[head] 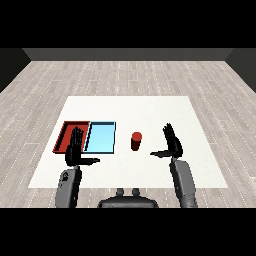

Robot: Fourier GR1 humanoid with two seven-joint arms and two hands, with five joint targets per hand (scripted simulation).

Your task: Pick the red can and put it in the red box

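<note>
Red can (136, 140) stands upright on the white tabletop (150, 107), roughly dead centre, just to the 3 o'clock side of the light blue tray (100, 138) but not touching it. Red tray (64, 135) lies beyond the blue one, further toward 9 o'clock, the two trays edge to edge.

Right robot hand (172, 142) sits at the can's 3 o'clock, near but apart, fingers straight up, thumb stuck out toward the can, released, grasping nothing. Left robot hand (76, 147) hangs in front of the red tray's near edge, same pose, fingers straight, thumb out to 3 o'clock, nothing held.

Handling guess: small short cylinder, looks stiff, probably light, smooth painted sides so likely a bit slippery. Not fragile by the look of it. It is short and fairly squat, so it should not tip too easily, but a sideways knock from the thumb could still shove or topple it.

Where to take it: wrap round the side wall at mid height, thumb on one side and fingers on the other, coming in from 3 o'clock with the right robot hand since that one is closest. Avoid pinching at the top rim; little surface there.

Carry path to the red tray crosses over the blue tray, so the can would need lifting over the blue tray's walls.
</note>
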